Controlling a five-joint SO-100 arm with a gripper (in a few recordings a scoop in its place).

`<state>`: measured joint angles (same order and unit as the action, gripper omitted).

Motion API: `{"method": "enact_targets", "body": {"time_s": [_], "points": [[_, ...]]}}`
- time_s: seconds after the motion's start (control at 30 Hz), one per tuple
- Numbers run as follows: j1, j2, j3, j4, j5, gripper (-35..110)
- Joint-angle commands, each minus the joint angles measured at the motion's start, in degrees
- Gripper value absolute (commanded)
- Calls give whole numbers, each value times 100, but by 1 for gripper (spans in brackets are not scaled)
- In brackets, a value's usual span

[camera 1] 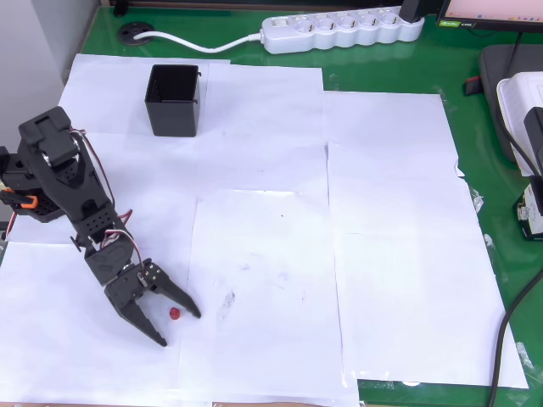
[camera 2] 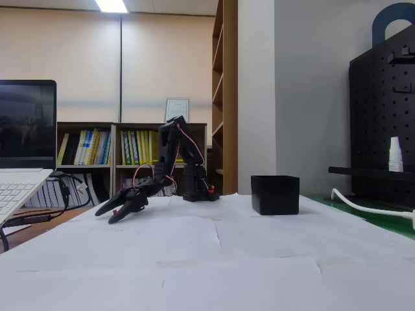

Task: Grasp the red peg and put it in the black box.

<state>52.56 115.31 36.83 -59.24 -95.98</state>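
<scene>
Overhead: red peg (camera 1: 175, 313) between spread tool (camera 1: 180, 328) fingers; side view hides peg.

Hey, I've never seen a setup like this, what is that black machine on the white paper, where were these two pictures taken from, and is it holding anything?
The black machine is a small robot arm with a two-finger gripper at its end. One picture looks straight down from above the table; the other comes from a camera standing low at table height, seeing the arm from the side. The green table is covered with white paper sheets. On the paper lie a tiny red peg and, farther off, an open black box, which the side view also shows. A white power strip lies at the table's far edge. The gripper is open and holds nothing; from above, the peg sits between its fingers.
</scene>
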Motion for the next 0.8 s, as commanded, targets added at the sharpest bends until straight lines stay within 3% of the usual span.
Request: {"method": "enact_targets", "body": {"time_s": [0.0, 0.33, 0.77], "points": [[-35, -149, -703, -237, 70, 36], [-79, 308, -923, -1274, 554, 36], [-334, 571, -422, -1239, 747, 36]]}}
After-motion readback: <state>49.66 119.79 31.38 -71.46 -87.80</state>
